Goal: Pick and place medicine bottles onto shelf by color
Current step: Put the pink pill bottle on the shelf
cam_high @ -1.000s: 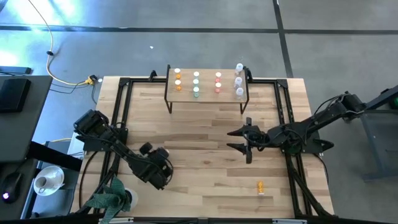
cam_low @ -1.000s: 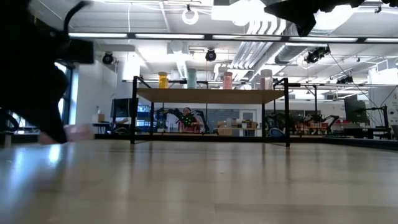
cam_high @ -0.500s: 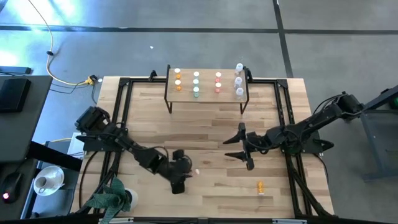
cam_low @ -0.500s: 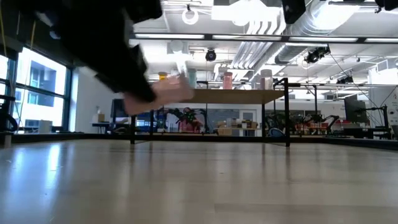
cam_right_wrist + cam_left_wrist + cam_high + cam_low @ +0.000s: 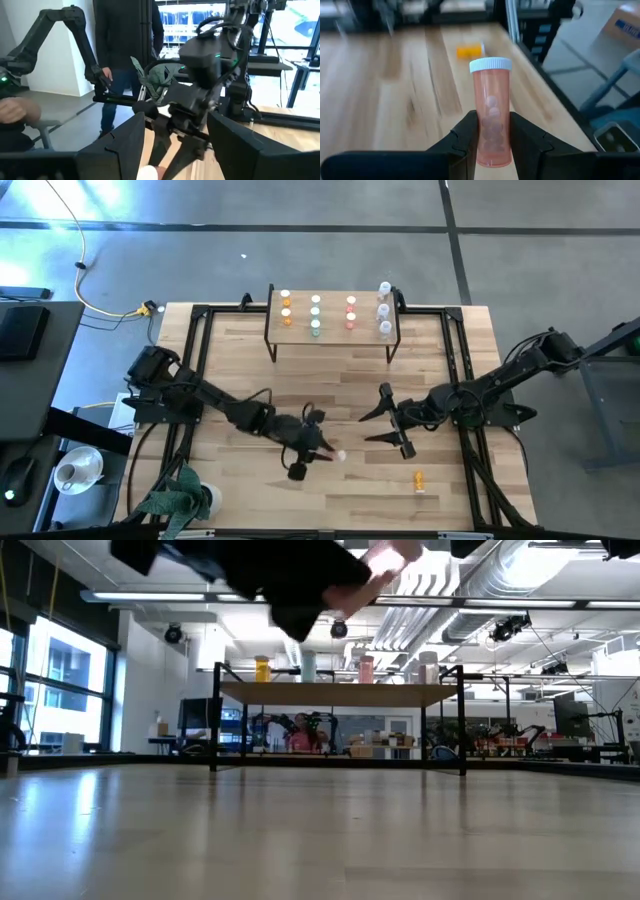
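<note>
- Left hand (image 5: pixel 492 137): dark fingers clamped on translucent pink bottle (image 5: pixel 491 112), ribbed white cap, held above wood-plank surface (image 5: pixel 330 380).
- Right hand (image 5: pixel 385 420): fingers apart, empty, facing left hand.
- Orange bottle (image 5: pixel 419 478) lies beyond pink one's cap.

Nine bottles (image 5: pixel 316 314) on one shelf (image 5: pixel 333 330); two elsewhere.

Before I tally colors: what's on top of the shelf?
On the shelf stand four columns of medicine bottles: orange, green, red, clear. Their white caps face the overhead camera, but the colors still show.
</note>
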`<state>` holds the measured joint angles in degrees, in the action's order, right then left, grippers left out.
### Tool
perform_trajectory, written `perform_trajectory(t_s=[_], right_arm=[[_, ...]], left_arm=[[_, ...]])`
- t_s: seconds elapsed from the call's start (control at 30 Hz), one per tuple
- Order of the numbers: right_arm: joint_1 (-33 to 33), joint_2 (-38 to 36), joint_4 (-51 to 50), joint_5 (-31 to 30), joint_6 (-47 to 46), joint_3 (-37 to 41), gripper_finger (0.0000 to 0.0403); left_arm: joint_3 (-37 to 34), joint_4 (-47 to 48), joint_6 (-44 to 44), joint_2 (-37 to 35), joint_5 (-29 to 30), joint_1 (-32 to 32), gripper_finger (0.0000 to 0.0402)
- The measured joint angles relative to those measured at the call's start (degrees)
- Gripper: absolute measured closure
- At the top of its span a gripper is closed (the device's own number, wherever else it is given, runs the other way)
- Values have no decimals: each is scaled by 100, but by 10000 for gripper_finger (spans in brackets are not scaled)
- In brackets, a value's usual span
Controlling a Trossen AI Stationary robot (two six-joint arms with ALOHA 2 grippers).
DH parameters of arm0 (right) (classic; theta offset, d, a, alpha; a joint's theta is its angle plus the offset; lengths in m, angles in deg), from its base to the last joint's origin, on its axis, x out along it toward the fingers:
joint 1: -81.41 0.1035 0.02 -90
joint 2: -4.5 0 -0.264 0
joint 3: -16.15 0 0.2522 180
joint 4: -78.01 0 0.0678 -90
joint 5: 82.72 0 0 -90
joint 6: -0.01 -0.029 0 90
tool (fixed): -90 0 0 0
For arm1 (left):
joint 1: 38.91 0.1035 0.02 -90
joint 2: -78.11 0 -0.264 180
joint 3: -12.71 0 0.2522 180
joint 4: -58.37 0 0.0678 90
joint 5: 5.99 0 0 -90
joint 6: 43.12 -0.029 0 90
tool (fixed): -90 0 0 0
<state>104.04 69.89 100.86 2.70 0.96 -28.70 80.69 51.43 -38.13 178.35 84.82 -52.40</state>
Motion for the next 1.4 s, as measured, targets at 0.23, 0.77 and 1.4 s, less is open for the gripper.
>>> perform_trajectory(t_s=[0.23, 0.77, 1.4], right_arm=[[-2, 387, 187, -11, 551, -238, 197], [-46, 716, -1530, -99, 814, -993, 197], [-46, 714, -1847, -502, 696, -1051, 275]], left_arm=[[0, -973, -648, -7, -564, 433, 319], [2, -1645, -717, -7, -530, 718, 319], [2, -1681, -866, -7, -142, 751, 319]])
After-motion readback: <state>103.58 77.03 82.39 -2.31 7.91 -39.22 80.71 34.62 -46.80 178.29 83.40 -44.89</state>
